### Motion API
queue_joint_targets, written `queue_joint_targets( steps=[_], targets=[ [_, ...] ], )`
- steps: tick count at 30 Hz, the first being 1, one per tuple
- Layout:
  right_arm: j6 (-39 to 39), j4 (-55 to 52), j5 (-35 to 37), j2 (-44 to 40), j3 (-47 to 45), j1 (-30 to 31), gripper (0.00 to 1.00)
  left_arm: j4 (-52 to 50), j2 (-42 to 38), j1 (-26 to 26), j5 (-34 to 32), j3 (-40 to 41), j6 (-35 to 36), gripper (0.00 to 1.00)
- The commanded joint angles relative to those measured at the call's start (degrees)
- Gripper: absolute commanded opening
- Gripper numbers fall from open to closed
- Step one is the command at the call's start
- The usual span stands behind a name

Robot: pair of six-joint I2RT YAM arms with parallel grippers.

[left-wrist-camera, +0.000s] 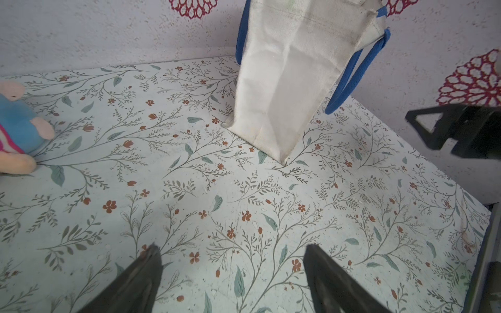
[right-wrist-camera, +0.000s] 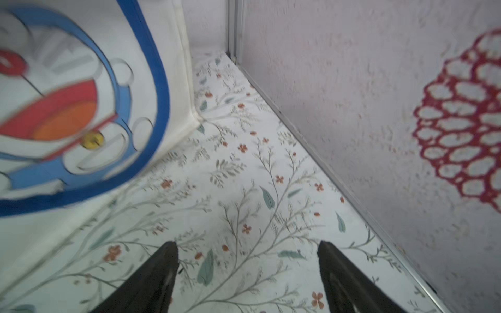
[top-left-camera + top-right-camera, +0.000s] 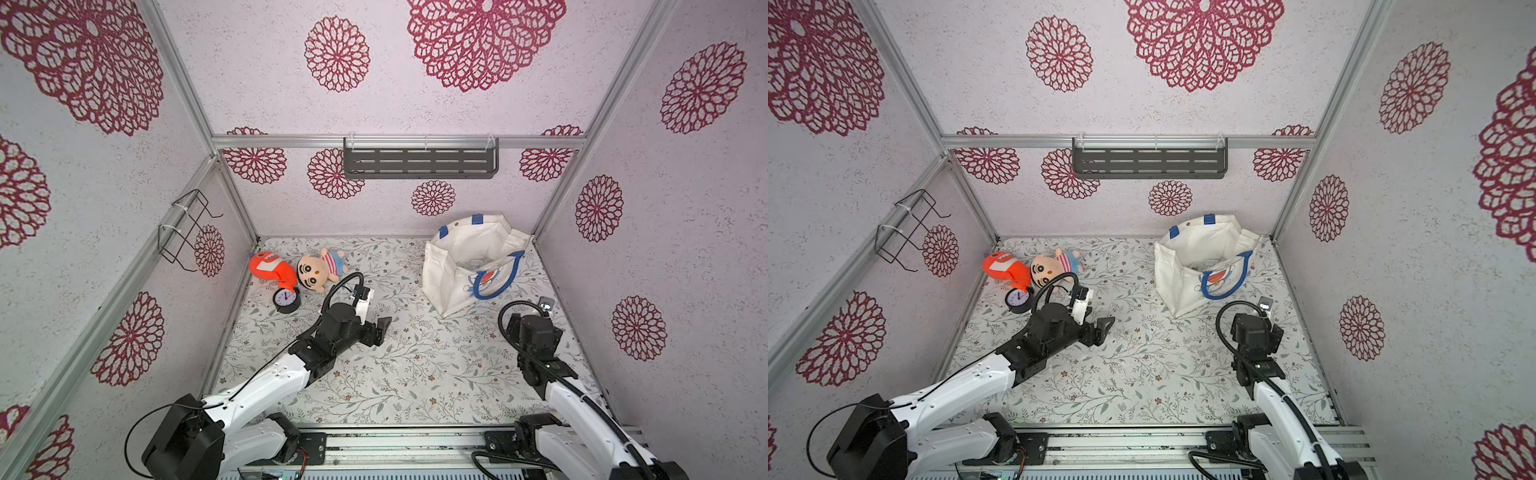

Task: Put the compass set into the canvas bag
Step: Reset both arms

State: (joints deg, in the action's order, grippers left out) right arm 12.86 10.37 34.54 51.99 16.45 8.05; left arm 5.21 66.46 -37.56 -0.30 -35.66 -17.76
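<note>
While the canvas bag [image 3: 440,282] stands upright and open-mouthed on the bench [image 3: 415,374], the compass set [image 3: 474,263] lies inside it, a pale clear shape on the bag's bottom; detail too small to read. Right gripper [image 2: 248,260] hangs just beside the bag's cat-printed side, fingers [image 2: 160,273] spread, nothing between them. Left gripper [image 3: 381,330] sits near the bag's plain side, apart from it, fingers [image 1: 146,273] spread and bare. Plush doll [image 3: 318,270], orange plush [image 3: 270,268] and small clock [image 3: 286,299] lie well apart from the bag, beyond the left gripper.
</note>
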Motion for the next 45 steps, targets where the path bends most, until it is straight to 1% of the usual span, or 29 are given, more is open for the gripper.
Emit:
queue_joint_targets(
  steps=[1, 3, 4, 6, 8, 9, 10, 13, 15, 19, 22, 24, 26, 29, 32, 33, 35, 38, 40, 41, 42, 43, 45],
  targets=[
    [-2.26, 20.96, 4.69, 3.07, -1.35, -0.33, 0.84, -0.16, -0.69, 1.06, 0.87, -1.21, 0.81, 0.86],
    [-3.74, 28.11, 5.0, 5.61, -3.86, -0.85, 0.84, -0.39, -0.62, 1.6, 0.32, -1.17, 0.45, 0.86],
    [-3.94, 31.78, 3.37, 6.9, -5.36, -1.75, 0.85, -0.51, -0.63, 1.93, 0.09, -1.04, 0.28, 0.86],
    [-4.65, 39.73, -2.05, 9.96, -8.14, -3.87, 0.85, -0.74, -0.71, 2.7, -0.36, -0.82, -0.03, 0.86],
    [-5.31, 47.68, -4.85, 14.65, -9.83, -5.63, 0.85, -0.84, -0.79, 3.49, -0.64, -0.56, -0.28, 0.86],
    [-5.28, 48.22, -6.12, 15.78, -9.37, -6.09, 0.86, -0.91, -0.8, 4.05, -0.7, -0.4, -0.37, 0.86],
    [-6.25, 49.47, -9.88, 16.93, -9.12, -6.84, 0.86, -0.97, -0.8, 4.47, -0.74, -0.29, -0.59, 0.86],
    [-7.74, 55.57, -14.9, 21.23, -8.76, -7.56, 0.86, -0.97, -0.47, 5.87, -0.67, 0.02, -1.25, 0.86],
    [-8.26, 58.16, -16.75, 24.12, -8.28, -7.69, 0.86, -1.06, -0.15, 6.52, -0.55, 0.02, -1.72, 0.86],
    [-8.33, 66.5, -18.96, 32.6, -8.06, -7.97, 0.85, -1.58, -0.31, 7.01, -0.77, -0.02, -2.53, 0.85],
    [-9.17, 69.94, -20.3, 36.03, -7.92, -7.97, 0.84, -2.43, -1.46, 7.23, -1.77, 0.28, -2.9, 0.85],
    [-8.85, 67.69, -20.01, 35.27, -7.57, -7.97, 0.84, -2.99, -2.41, 7.37, -2.31, 0.57, -3.15, 0.85],
    [-8.88, 68.0, -19.79, 35.81, -7.33, -7.97, 0.84, -3.35, -3.17, 7.62, -3.49, 1.02, -3.18, 0.86],
    [-8.81, 62.64, -18.52, 35.56, -4.7, -7.8, 0.87, -4.43, -4.01, 8.77, -7.06, 0.71, -3.03, 0.87],
    [-9.22, 60.2, -16.58, 35.73, -3.07, -6.84, 0.9, -5.62, -4.68, 12.23, -10.86, -0.65, -2.55, 0.87],
    [-9.41, 59.9, -15.97, 35.73, -2.98, -6.53, 0.98, -5.78, -4.72, 14.02, -11.48, -1.13, -2.19, 0.88],
    [-9.64, 59.73, -15.3, 35.85, -2.76, -6.12, 0.99, -6.24, -4.44, 18.01, -13.96, -2.04, -1.43, 0.88],
    [-9.78, 59.74, -15.18, 35.82, -2.75, -5.98, 0.99, -8.57, -3.36, 24.09, -22.13, -3.85, -1.09, 0.93],
    [-9.87, 59.75, -14.98, 35.82, -2.79, -5.92, 0.99, -9.54, -2.93, 28.09, -23.82, -4.69, 0.87, 0.96],
    [-9.85, 59.71, -14.93, 35.86, -2.74, -5.86, 0.99, -8.56, -2.73, 29.7, -24.85, -4.19, 1.71, 1.0],
    [-9.87, 59.74, -14.93, 35.89, -2.74, -5.86, 0.99, -5.94, -2.34, 31.51, -25.15, -2.64, 3.45, 0.98],
    [-9.87, 59.72, -14.95, 35.85, -2.74, -5.86, 0.99, -2.53, -1.69, 33.46, -24.35, -0.63, 5.59, 0.98],
    [-9.87, 59.69, -14.94, 35.9, -2.81, -5.86, 0.99, 5.17, -0.08, 36.89, -21.75, 3.25, 6.86, 0.98]
  ],
)
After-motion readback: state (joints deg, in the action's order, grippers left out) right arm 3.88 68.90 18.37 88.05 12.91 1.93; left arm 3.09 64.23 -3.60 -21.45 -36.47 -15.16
